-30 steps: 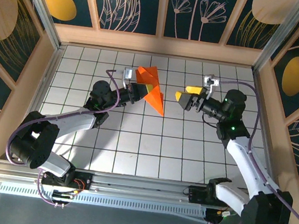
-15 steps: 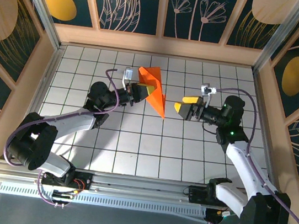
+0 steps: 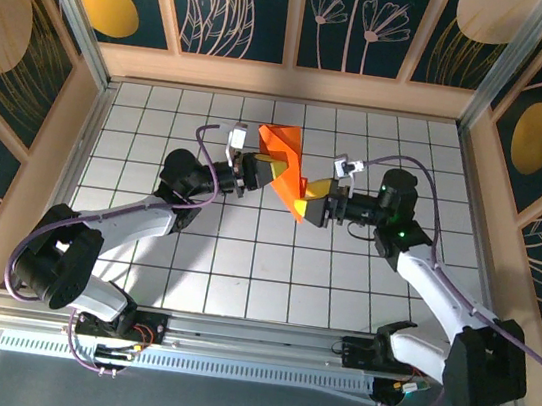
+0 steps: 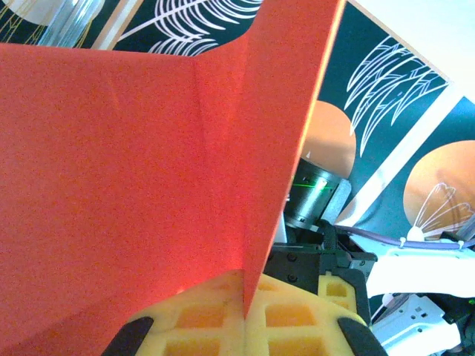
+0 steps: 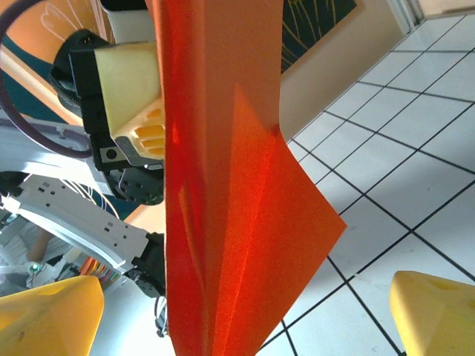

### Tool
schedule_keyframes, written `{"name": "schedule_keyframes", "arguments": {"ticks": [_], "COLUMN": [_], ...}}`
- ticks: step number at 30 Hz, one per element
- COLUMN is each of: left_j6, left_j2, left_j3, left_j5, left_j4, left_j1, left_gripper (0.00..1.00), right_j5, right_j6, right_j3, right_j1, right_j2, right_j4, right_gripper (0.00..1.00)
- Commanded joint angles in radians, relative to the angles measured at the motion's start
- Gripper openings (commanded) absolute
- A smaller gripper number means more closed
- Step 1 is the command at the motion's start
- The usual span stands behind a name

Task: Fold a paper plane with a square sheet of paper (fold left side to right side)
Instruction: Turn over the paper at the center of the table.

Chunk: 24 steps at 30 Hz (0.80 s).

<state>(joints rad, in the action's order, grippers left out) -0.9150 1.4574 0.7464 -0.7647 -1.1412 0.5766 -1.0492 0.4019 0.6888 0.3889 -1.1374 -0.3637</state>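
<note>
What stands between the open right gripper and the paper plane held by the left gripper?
Nothing visible. The paper plane hangs in the gap between the right gripper's yellow fingers, pinched by the left gripper.

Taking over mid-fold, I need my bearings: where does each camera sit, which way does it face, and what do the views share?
Top external: above and behind both arms, looking down at the table; left gripper shut on the plane, right gripper open at its tip.
Left wrist: looks along its shut pads at the plane, right arm beyond.
Right wrist: looks between its open fingers at the plane, left gripper beyond.
Shared: all three show the plane; each wrist view shows the other arm.
</note>
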Motion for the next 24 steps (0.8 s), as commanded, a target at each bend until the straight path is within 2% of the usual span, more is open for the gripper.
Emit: {"name": "schedule_keyframes", "arguments": {"ticks": [1, 3, 6, 17, 24], "left_j6": [0.033, 0.028, 0.022, 0.054, 0.097], "left_j2": [-0.010, -0.003, 0.004, -0.002, -0.030], "left_j3": [0.023, 0.024, 0.024, 0.019, 0.009], "left_j5": [-0.033, -0.033, -0.033, -0.011, 0.045], "left_j4": [-0.055, -0.054, -0.055, 0.030, 0.095], "left_j1": [0.007, 0.008, 0.010, 0.010, 0.011], "left_gripper": [0.00, 0.00, 0.00, 0.00, 0.26], "right_j5": [-0.027, -0.036, -0.043, -0.015, 0.017], "right_j6": [-0.014, -0.012, -0.008, -0.026, -0.042], "right_j3": [0.053, 0.065, 0.089, 0.138, 0.152], "right_j1": [0.028, 0.037, 0.039, 0.038, 0.039], "right_j2": [-0.015, -0.024, -0.037, -0.031, -0.021], "right_j4": [-0.046, -0.046, -0.040, 0.005, 0.044], "right_gripper": [0.94, 0.87, 0.68, 0.30, 0.06]}}
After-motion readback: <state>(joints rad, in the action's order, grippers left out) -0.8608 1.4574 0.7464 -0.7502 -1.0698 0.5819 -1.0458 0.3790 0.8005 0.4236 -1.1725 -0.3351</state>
